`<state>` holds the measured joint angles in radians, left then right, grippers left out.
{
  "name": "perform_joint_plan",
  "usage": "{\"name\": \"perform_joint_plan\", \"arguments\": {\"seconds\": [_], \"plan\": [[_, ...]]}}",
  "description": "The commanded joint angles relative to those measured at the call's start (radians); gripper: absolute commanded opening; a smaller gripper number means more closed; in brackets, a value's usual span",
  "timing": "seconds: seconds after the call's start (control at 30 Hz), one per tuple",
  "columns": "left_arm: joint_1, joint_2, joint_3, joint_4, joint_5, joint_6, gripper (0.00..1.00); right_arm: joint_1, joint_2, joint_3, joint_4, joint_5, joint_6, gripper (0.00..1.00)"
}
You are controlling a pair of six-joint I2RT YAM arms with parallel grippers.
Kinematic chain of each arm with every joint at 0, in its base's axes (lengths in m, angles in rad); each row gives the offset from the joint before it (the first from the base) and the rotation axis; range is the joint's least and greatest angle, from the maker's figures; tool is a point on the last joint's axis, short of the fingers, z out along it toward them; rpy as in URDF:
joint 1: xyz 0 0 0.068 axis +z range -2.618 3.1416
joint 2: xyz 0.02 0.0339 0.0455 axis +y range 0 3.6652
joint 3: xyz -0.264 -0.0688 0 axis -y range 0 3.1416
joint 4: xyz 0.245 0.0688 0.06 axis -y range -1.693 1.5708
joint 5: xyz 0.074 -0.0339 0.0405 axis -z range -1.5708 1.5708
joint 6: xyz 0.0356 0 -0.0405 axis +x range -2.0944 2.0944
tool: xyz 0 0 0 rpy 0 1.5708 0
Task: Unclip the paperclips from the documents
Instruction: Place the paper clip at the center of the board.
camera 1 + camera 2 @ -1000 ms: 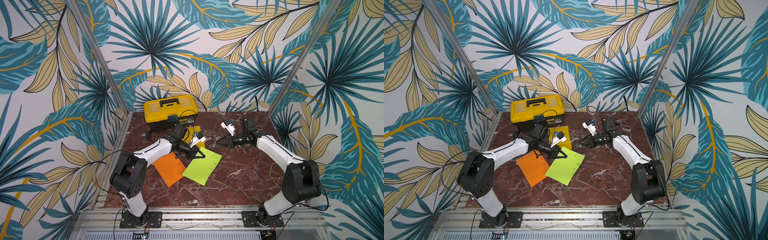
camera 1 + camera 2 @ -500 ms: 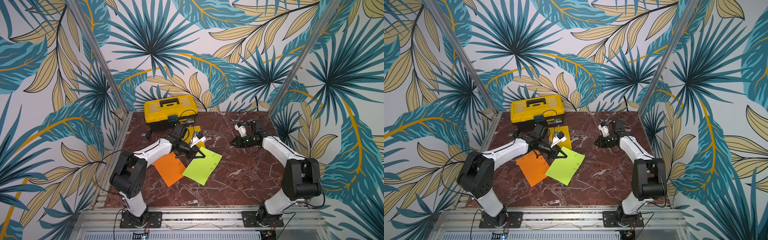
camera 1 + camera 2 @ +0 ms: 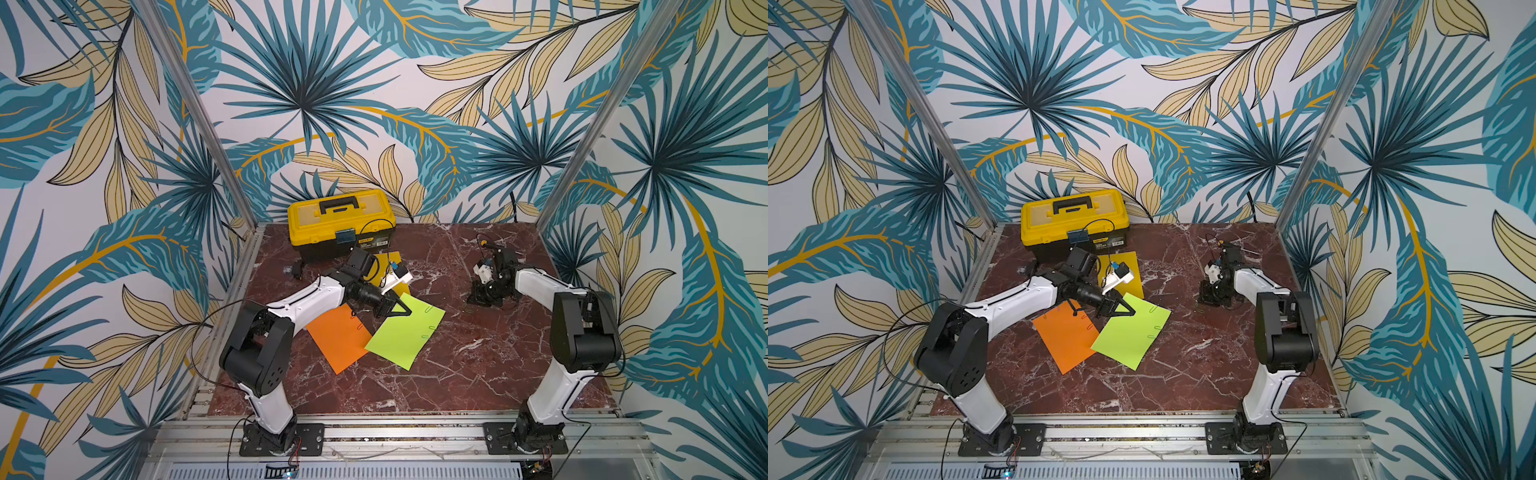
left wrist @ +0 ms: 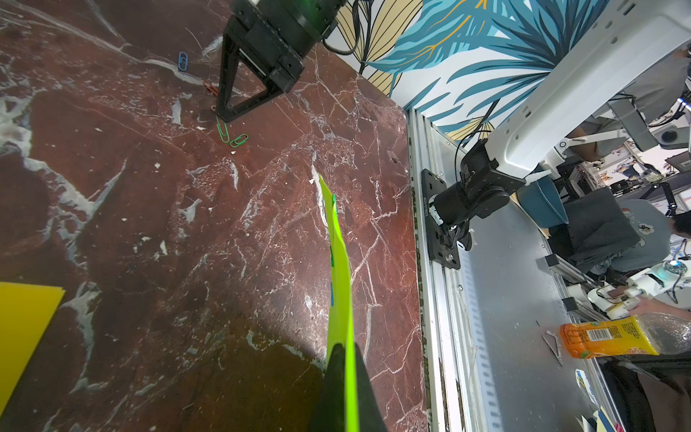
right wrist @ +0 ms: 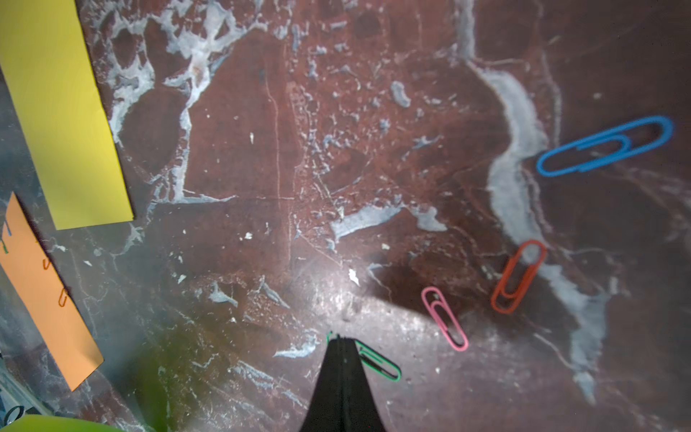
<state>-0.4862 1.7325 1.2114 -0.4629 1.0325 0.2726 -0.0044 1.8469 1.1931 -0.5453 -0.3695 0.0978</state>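
Paperclips (image 5: pixel 518 276): several lie loose on the surface (image 3: pixel 457 365) by the right pincer (image 5: pixel 340 338); more are still on the lime sheet (image 3: pixel 405 336) and orange sheet (image 3: pixel 338 340). Right pincer closed, tip down, touching a green clip (image 5: pixel 375 361); gripped or only touched, can't tell. Left pincer (image 3: pixel 405 310) clamped on a corner of the lime sheet, that edge raised. Likely next: a clip on the lime sheet. Hold the sheet taut, pinch the clip's outer loop, and slide it off along the edge, not upward, or the paper may tear.

A closed yellow-and-black toolbox (image 3: pixel 340 222) stands on the red marble tabletop (image 3: pixel 457 365), just beyond the left gripper (image 3: pixel 407 311), well apart from the right gripper (image 3: pixel 473 301).
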Motion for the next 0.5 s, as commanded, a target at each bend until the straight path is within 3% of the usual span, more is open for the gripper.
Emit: {"name": "perform_joint_plan", "arguments": {"seconds": [0.0, 0.13, 0.47], "plan": [[-0.006, -0.016, 0.026, -0.013, 0.008, 0.005, 0.0, -0.008, 0.027, 0.015, -0.033, 0.032, 0.022, 0.02], [-0.007, -0.016, 0.027, -0.013, 0.008, 0.005, 0.0, -0.011, 0.032, 0.016, -0.037, 0.035, 0.023, 0.04], [-0.008, -0.017, 0.029, -0.014, 0.003, 0.006, 0.0, -0.011, 0.028, 0.025, -0.05, 0.028, 0.013, 0.2]]}}
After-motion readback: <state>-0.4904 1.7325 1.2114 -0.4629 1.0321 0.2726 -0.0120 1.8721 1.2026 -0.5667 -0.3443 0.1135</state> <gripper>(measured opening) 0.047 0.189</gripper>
